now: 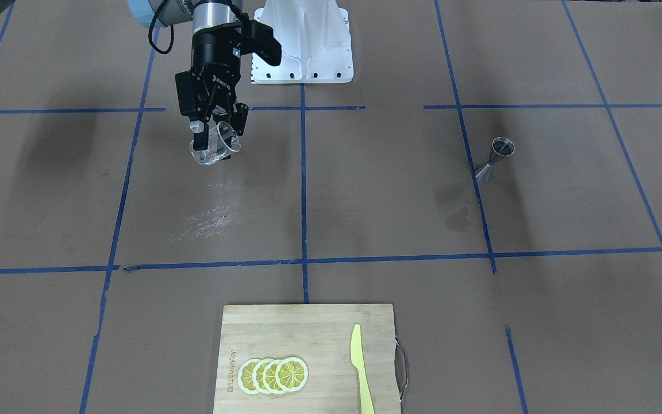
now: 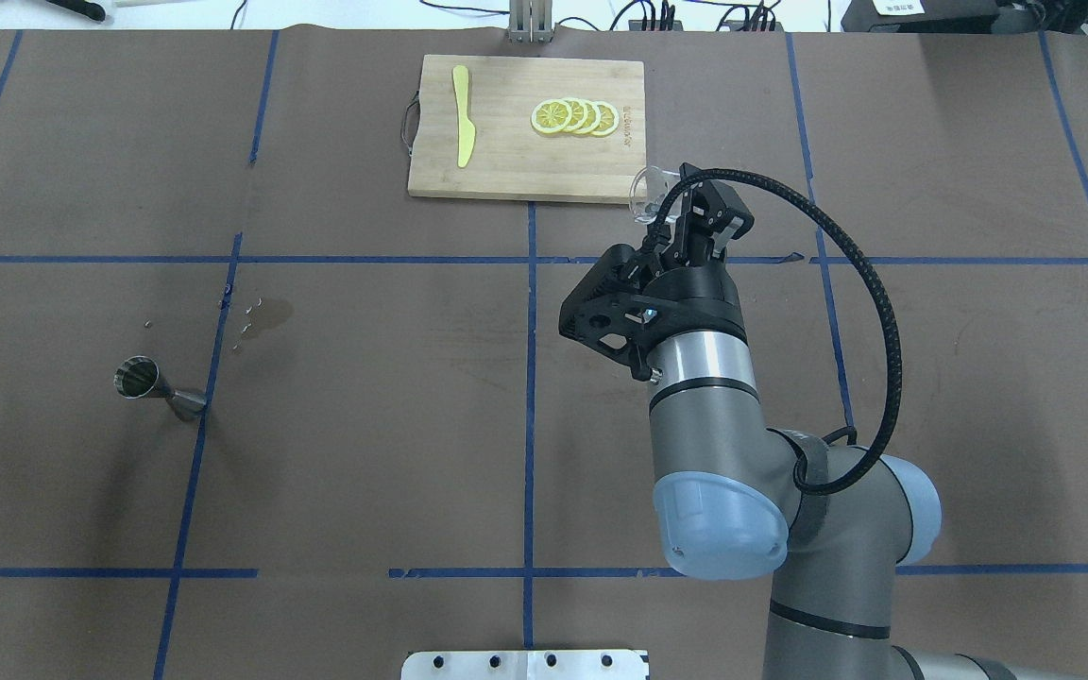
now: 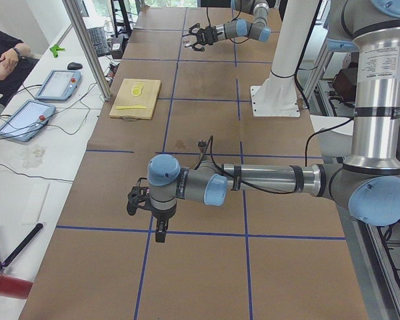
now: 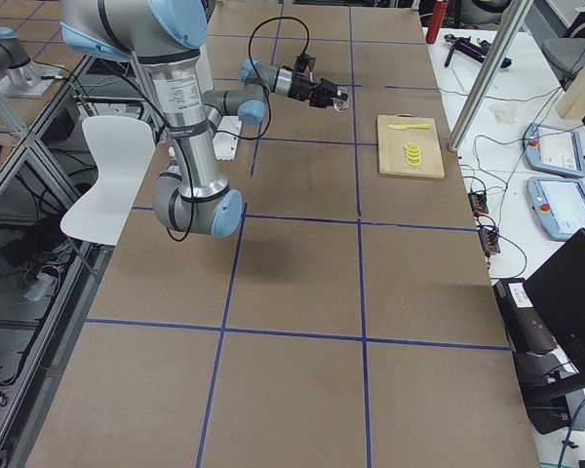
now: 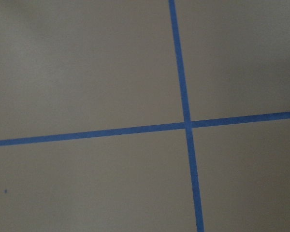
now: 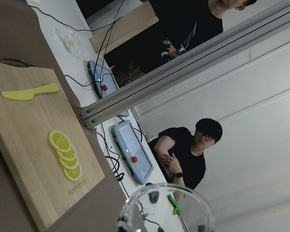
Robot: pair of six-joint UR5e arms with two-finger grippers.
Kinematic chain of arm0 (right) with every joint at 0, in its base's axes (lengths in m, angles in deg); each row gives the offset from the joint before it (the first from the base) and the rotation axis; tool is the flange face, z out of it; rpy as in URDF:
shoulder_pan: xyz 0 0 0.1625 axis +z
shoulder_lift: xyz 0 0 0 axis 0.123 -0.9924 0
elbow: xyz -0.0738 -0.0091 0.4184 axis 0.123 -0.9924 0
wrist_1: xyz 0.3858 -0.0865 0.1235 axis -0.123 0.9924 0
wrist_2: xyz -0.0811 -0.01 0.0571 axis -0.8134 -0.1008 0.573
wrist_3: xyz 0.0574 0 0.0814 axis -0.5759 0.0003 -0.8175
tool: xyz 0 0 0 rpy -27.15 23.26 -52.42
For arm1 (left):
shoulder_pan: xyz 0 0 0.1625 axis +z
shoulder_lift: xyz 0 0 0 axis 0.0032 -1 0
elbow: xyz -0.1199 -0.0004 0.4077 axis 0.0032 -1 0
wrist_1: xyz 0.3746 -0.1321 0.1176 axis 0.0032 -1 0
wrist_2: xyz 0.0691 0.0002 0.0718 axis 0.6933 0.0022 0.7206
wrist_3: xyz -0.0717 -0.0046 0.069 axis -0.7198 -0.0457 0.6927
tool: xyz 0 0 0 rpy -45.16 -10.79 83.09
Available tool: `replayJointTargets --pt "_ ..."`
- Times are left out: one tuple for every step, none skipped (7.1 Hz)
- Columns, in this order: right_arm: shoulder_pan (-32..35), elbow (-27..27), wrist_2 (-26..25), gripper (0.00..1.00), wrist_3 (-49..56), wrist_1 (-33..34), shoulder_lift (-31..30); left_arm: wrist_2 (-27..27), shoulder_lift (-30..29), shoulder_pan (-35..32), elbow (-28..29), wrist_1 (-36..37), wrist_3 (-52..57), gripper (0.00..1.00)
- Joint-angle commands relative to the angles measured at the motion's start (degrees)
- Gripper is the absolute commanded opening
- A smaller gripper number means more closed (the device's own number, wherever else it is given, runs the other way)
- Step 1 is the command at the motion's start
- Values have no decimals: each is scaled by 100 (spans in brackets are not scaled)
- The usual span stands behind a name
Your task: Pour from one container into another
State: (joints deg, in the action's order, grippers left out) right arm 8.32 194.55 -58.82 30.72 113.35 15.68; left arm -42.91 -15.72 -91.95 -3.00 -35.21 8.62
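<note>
A clear glass cup (image 1: 216, 146) hangs tilted above the table, with my right gripper (image 1: 211, 131) shut on it. The overhead view shows the same cup (image 2: 647, 187) poking out past the gripper (image 2: 681, 210), near the cutting board's corner. Its rim (image 6: 166, 209) fills the bottom of the right wrist view. A small metal jigger (image 1: 496, 157) stands upright, far off on the table's other side (image 2: 152, 387). My left gripper (image 3: 135, 201) shows only in the exterior left view, low over bare paper, and I cannot tell whether it is open or shut.
A bamboo cutting board (image 2: 506, 161) at the table's far edge carries several lemon slices (image 2: 574, 116) and a yellow plastic knife (image 2: 463, 127). A wet smear (image 1: 207, 218) lies below the cup, and a damp stain (image 2: 270, 312) marks the paper near the jigger. Seated people (image 6: 193, 154) are beyond the table.
</note>
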Motion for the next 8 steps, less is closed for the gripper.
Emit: replayJointTargets --pt "0 3 -3 0 0 -1 0 -247 -24 -587 18 321 736 100" --pt "0 3 6 0 -9 -1 0 -404 -32 -588 71 303 746 100" --pt "0 12 6 0 -35 -1 0 -405 -32 -588 45 303 738 100" --pt "0 12 15 0 -148 -1 0 -405 -41 -579 28 312 738 100" --pt "8 29 23 0 -254 -1 0 -396 -50 -570 10 303 790 100" --pt "9 64 32 0 -255 -1 -9 -362 -59 -474 19 312 799 100" --pt "17 82 102 0 -264 -10 -18 -352 -50 -273 10 330 799 100" --pt "17 91 111 0 -264 -175 -18 -352 -50 -149 10 321 799 100"
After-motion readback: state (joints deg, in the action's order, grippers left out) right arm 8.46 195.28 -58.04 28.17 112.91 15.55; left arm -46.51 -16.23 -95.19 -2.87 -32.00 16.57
